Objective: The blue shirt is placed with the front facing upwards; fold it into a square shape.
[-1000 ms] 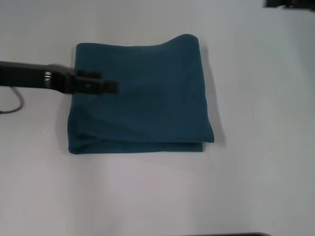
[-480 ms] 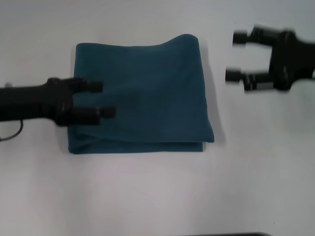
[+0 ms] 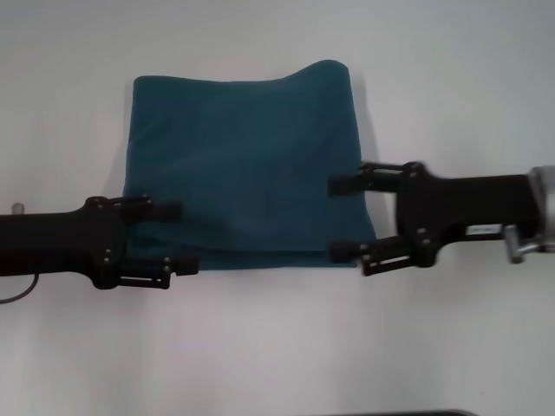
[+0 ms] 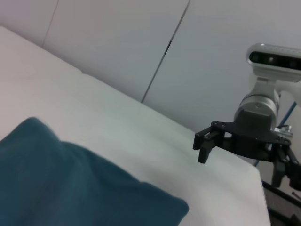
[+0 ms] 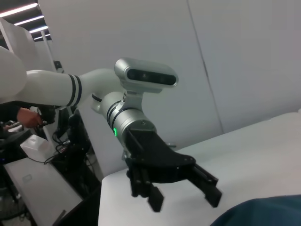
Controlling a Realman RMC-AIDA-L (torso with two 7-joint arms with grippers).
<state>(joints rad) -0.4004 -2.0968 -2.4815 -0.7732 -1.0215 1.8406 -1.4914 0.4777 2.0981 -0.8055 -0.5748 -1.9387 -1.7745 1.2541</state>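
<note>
Lying already folded on the table [image 3: 451, 87], the shirt [image 3: 247, 165] looks soft and limp; both spread grippers, left [image 3: 180, 237] and right [image 3: 338, 218], flank its near corners, the best hold.

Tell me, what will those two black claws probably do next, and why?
Probably close on the near corners of the blue shirt. The left tool and right tool are both open, one at each side, and the shirt is already folded roughly square.
</note>
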